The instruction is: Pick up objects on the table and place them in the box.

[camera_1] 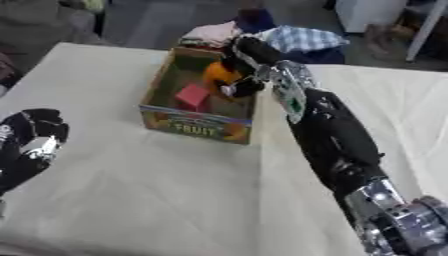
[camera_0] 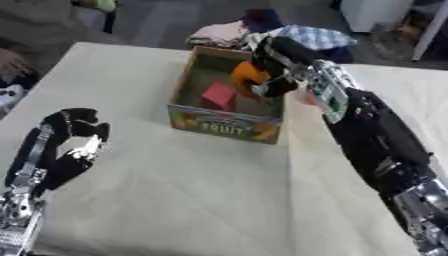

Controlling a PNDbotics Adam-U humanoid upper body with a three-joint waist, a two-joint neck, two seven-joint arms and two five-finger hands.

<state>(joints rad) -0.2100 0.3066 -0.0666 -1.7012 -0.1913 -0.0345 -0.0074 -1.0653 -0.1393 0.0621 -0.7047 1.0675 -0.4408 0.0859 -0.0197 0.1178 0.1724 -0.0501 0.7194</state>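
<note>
The right hand [camera_0: 273, 70] hangs over the fruit box [camera_0: 229, 95], fingers curled round an orange object [camera_0: 246, 75]; a red block [camera_0: 219, 96] lies inside. Placing step: next, release. The left hand [camera_0: 77, 134] hovers curled, empty, above the table [camera_0: 201, 190].

Matt printed cardboard box [camera_0: 226, 125] under the glossy black plastic right hand [camera_0: 273, 70]. Matt cream cloth covers the table [camera_0: 175, 190].

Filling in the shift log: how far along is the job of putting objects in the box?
Done: a red block already lies in the box. In hand: the right hand holds an orange object over the box's far end, not yet let go. Left: a red object shows on the table just right of the box. The left hand idles at the view's left, fingers curled.
</note>
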